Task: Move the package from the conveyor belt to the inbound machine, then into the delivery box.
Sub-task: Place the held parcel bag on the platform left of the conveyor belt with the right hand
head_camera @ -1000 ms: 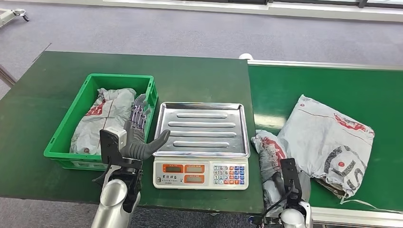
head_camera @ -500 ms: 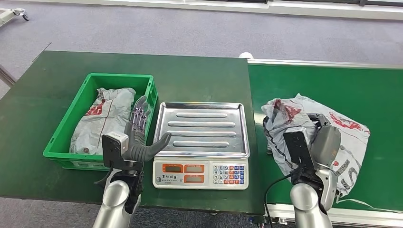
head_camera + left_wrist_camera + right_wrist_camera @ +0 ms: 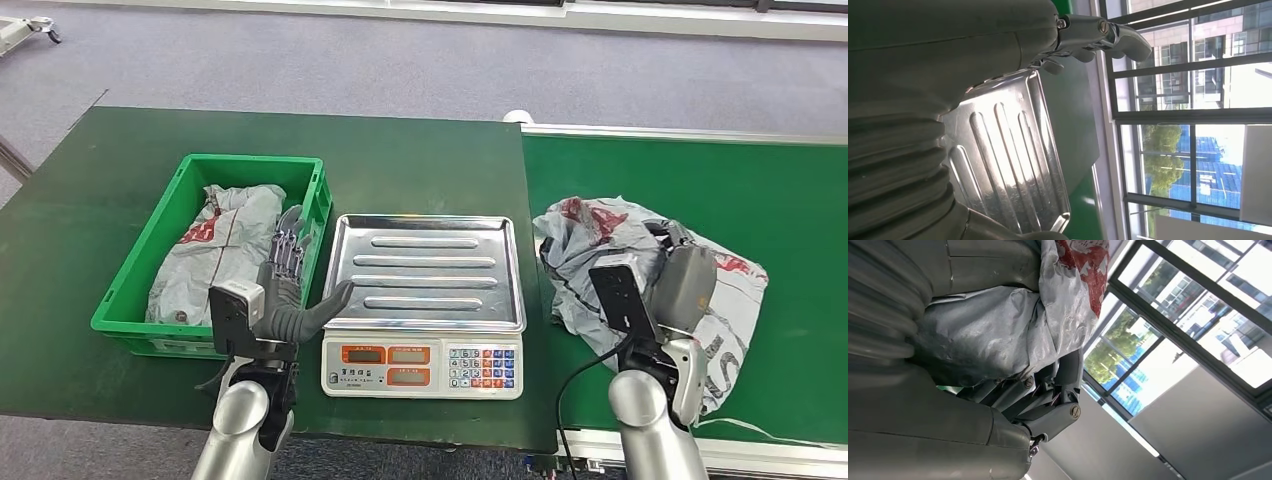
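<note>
My right hand [image 3: 672, 282] grips a crumpled grey package with red print [image 3: 585, 235], held up over the green conveyor belt [image 3: 650, 170] just right of the scale. In the right wrist view the grey package [image 3: 998, 335] is bunched against the hand's fingers [image 3: 1048, 390]. The scale's steel tray [image 3: 430, 270] lies bare. My left hand [image 3: 285, 285] is open with fingers spread, hovering between the scale and the green crate [image 3: 135, 295]. In the left wrist view the steel tray [image 3: 1008, 165] lies beyond that hand's fingers [image 3: 1108, 35].
A second, larger grey package [image 3: 735, 300] lies on the belt under and behind my right hand. The green crate holds another grey package [image 3: 225, 245]. The scale's keypad and displays [image 3: 420, 365] face me on the dark green table [image 3: 420, 160].
My right hand has risen from the belt's near edge with the grey package and carried it almost straight up. The left hand has barely moved.
</note>
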